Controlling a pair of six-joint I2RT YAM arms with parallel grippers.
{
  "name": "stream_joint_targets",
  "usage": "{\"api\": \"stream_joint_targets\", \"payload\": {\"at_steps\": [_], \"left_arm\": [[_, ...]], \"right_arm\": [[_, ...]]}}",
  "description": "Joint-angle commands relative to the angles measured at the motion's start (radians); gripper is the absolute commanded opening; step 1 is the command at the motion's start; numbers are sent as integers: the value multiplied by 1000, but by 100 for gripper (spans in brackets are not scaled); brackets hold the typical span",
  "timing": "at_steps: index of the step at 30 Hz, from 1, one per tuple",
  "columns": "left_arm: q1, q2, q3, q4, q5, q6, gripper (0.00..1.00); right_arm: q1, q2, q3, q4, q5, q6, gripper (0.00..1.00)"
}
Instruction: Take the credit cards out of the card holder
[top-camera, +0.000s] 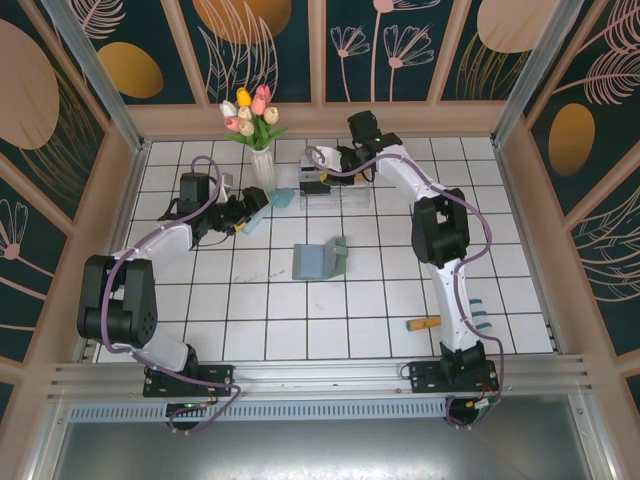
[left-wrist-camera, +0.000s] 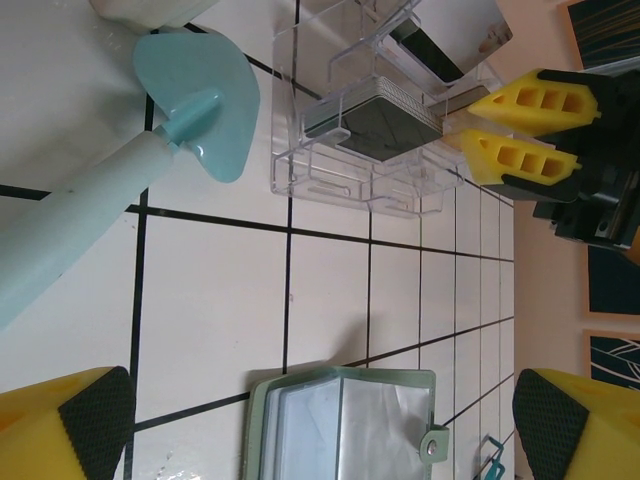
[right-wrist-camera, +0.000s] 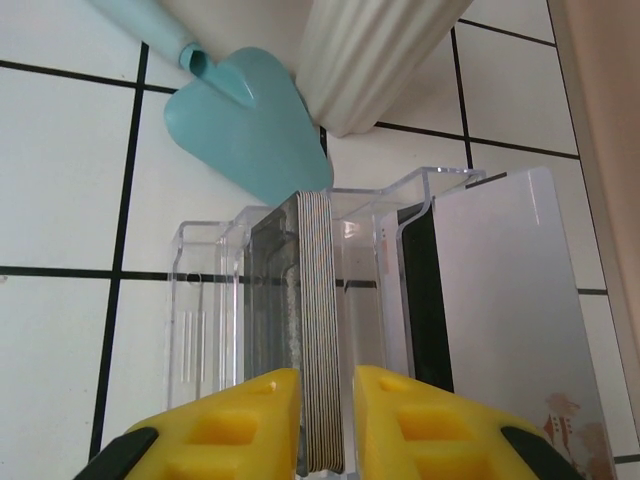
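Observation:
The card holder (top-camera: 320, 260) lies opened out at the table's middle, sage-green rim and blue-grey sleeves up; its snap tab (left-wrist-camera: 433, 445) shows in the left wrist view. My left gripper (left-wrist-camera: 325, 425) hovers wide open just left of it, holding nothing. My right gripper (right-wrist-camera: 325, 420) is at the clear compartment box (right-wrist-camera: 210, 300) at the back. A stack of credit cards (right-wrist-camera: 318, 330) stands on edge in the box between its fingers. The left finger (right-wrist-camera: 240, 420) touches the stack and the right finger (right-wrist-camera: 410, 420) stands a little off it. A whitish card (right-wrist-camera: 500, 300) leans in the neighbouring compartment.
A ribbed white vase (top-camera: 262, 165) with tulips stands just left of the box (top-camera: 335, 190). A teal spatula (top-camera: 270, 203) lies between the vase and my left gripper (top-camera: 245, 215). An orange-handled tool (top-camera: 425, 323) lies at front right. Tall walls stand at the back and sides of the tiled table.

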Motion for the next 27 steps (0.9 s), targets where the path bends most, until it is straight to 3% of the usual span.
{"api": "stream_joint_targets", "payload": {"at_steps": [1,6,10,16,19,23,27], "left_arm": [[5,-21,5,0,-15,25,98],[5,-72,-21,0,-53,20,98],[3,-123,-66,5,-68,7,99],[-4,-201,-156,16,-71,5,98],[-13,-226,-186,22,-67,1,99],[-35,-244,-215,38,-63,-10,99],[-60,-248,-233,42,-68,-12,98]], "right_arm": [[6,-51,21,-2,-65,53,24],[5,-171,-76,63,-107,211,23],[26,-337,-310,242,-118,397,23],[118,-528,-532,428,164,857,32],[167,-577,-552,386,267,1063,35],[208,-604,-552,280,195,1266,40],[293,-703,-730,391,279,1481,42]]}}
